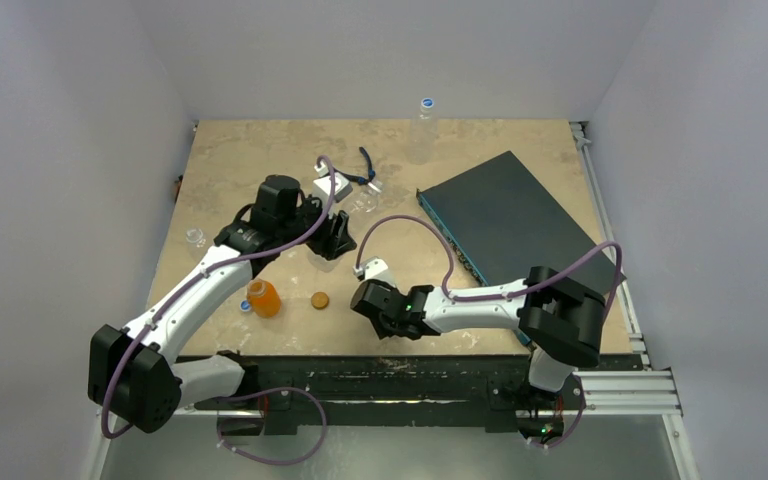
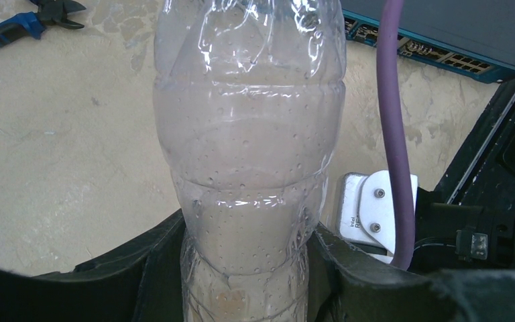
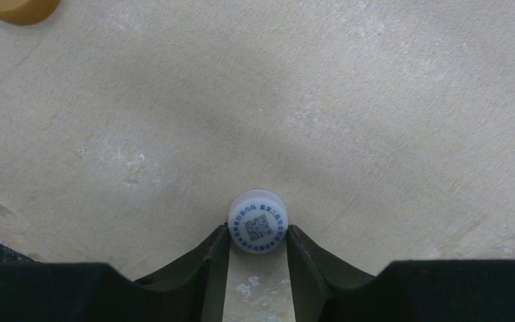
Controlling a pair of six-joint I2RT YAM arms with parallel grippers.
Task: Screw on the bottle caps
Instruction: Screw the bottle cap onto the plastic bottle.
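On the table [image 1: 260,160], by our judgement, most of the work is left. 1 small bottle by the far wall [image 1: 427,104] seems to wear a blue cap, so it may be done. The orange bottle [image 1: 264,298] stands near the front edge, and its likely lid, the orange-brown cap [image 1: 320,299], lies flat on the table apart from it, so we take that bottle to be open. A blue cap [image 1: 245,306] lies loose just beside the orange bottle.

We see the left arm stretched forward toward the middle of the table. The left gripper [image 2: 248,268] is pressed against both sides of the clear bottle [image 2: 248,147], clasping its narrower lower part. The bottle's neck is out of view, so we cannot tell whether it is capped.

We see the right arm folded low along the near edge, reaching to the left, wrist close to the tabletop. The right gripper [image 3: 257,235] has the white cap [image 3: 257,220] between its part-open fingertips, 1 finger at each side, not yet closed on it. The white cap, printed side up, looks to rest on the table. We judge the step in hand to be picking up this cap for the clear bottle.
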